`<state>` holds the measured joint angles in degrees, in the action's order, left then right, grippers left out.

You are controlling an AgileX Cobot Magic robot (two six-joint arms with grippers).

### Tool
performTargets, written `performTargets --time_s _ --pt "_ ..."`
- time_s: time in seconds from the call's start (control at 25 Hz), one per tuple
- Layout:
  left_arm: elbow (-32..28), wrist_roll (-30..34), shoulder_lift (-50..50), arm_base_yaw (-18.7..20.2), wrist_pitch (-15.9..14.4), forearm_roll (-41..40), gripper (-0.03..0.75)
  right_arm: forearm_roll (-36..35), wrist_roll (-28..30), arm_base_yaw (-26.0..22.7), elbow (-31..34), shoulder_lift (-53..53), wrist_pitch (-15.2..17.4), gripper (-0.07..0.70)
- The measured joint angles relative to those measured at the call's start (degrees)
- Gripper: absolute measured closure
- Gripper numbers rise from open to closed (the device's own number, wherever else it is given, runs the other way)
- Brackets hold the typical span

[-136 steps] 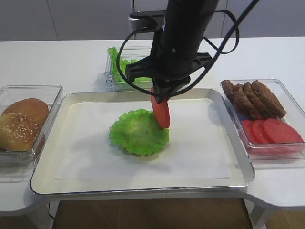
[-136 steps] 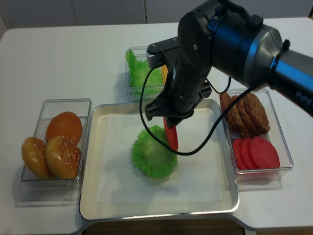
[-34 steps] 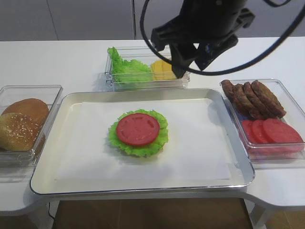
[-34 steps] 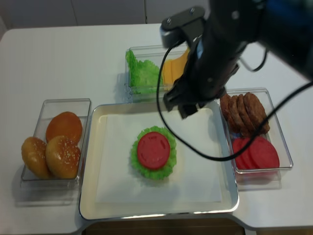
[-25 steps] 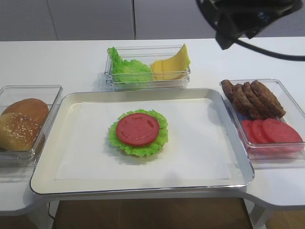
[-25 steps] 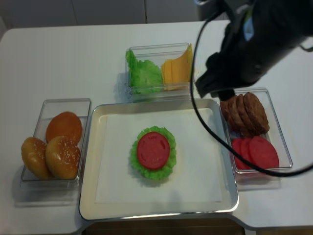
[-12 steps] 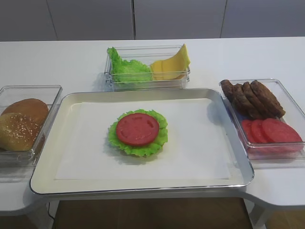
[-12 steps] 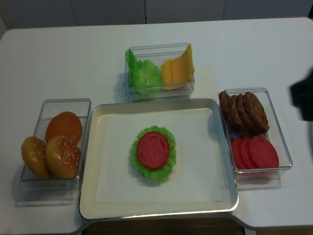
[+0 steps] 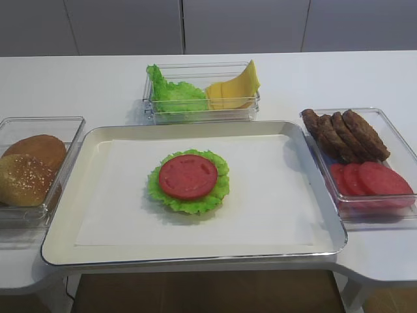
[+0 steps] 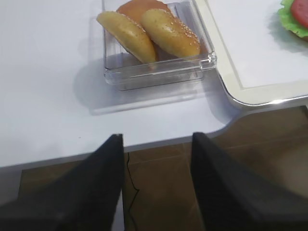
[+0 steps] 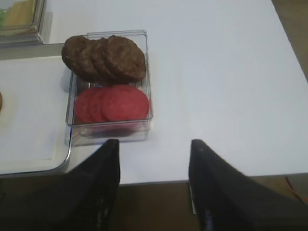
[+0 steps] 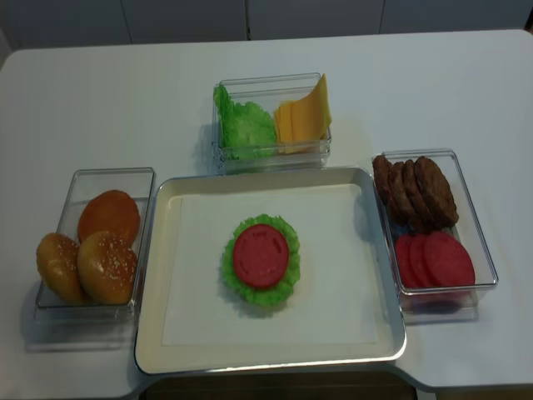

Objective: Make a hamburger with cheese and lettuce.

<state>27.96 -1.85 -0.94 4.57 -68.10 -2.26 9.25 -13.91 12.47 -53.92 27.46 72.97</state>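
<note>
The hamburger (image 9: 189,181) (image 12: 261,259) lies mid-tray: a round frilly lettuce leaf with a red tomato disc on top. Its edge shows in the left wrist view (image 10: 294,15). The cheese (image 9: 233,90) (image 12: 303,118) stands as yellow slices in the back box beside the bunched lettuce (image 9: 171,95) (image 12: 244,127). Neither arm shows in the two high views. My right gripper (image 11: 153,147) is open and empty, over the table's front edge near the patty and tomato box. My left gripper (image 10: 156,142) is open and empty, over the front edge near the bun box.
The metal tray (image 9: 58,228) (image 12: 150,333) with white paper fills the middle. A clear box of sesame buns (image 9: 29,169) (image 12: 92,250) (image 10: 154,29) stands left. A clear box with brown patties (image 9: 345,134) (image 11: 103,57) and tomato slices (image 9: 371,179) (image 11: 113,103) stands right.
The right arm placed the tomato slice on the lettuce, let go, rose and withdrew to the right out of both high views. The hamburger and boxes have not moved.
</note>
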Motion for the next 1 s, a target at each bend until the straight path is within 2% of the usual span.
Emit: performTargets --time_s 0.2,0.4,0.56,0.72,1.0 --pt "0.0 0.0 0.0 0.0 0.0 0.0 0.373 -4.7 2.2 -4.7 8.7 -7.8 0.1 0.26" --pt "0.0 0.0 0.0 0.0 0.0 0.0 0.373 -5.9 4.8 -7.6 16.3 -14.1 -0.1 0.26" --pt "0.0 0.0 0.0 0.0 0.0 0.0 0.373 -6.9 8.1 -9.3 21.3 -18.9 -3.5 0.26" --pt "0.0 0.0 0.0 0.0 0.0 0.0 0.373 -9.3 11.8 -11.1 24.0 -23.5 -5.1 0.26" --pt "0.0 0.0 0.0 0.0 0.0 0.0 0.373 -9.8 12.6 -12.2 26.5 -28.4 -6.2 0.26"
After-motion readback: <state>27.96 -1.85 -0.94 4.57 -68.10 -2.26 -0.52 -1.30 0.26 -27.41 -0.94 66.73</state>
